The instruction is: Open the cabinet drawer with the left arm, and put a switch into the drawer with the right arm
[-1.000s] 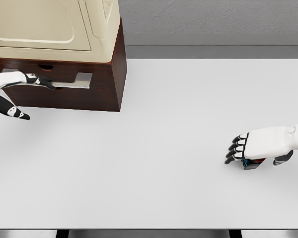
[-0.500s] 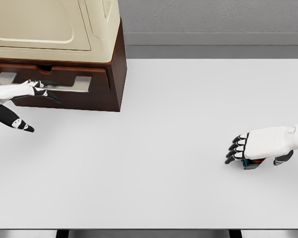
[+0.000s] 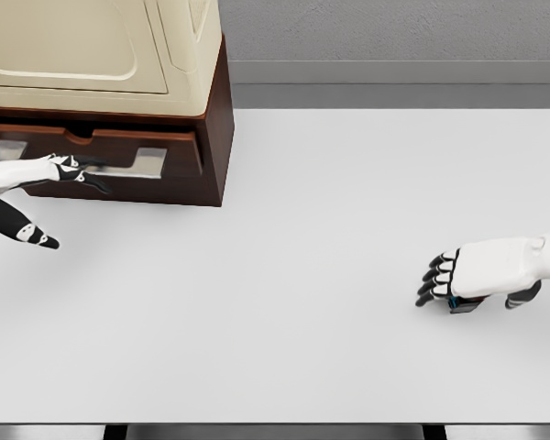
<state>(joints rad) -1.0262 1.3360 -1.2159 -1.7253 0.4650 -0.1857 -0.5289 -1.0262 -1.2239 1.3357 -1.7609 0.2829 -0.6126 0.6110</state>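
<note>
The drawer (image 3: 101, 151) now stands further out, its handle hooked by the left hand (image 3: 46, 170). At the near right of the tabletop (image 3: 284, 238), the right hand (image 3: 481, 275) curls over the switch (image 3: 463, 303).

The bench (image 3: 348, 202) looked smooth, matt white. The cabinet (image 3: 213, 137) showed dark, satin-finished wood, its drawer (image 3: 179, 160) carrying a brushed metal handle (image 3: 133, 165). The appliance (image 3: 101, 55) on top appeared glossy cream plastic.
</note>
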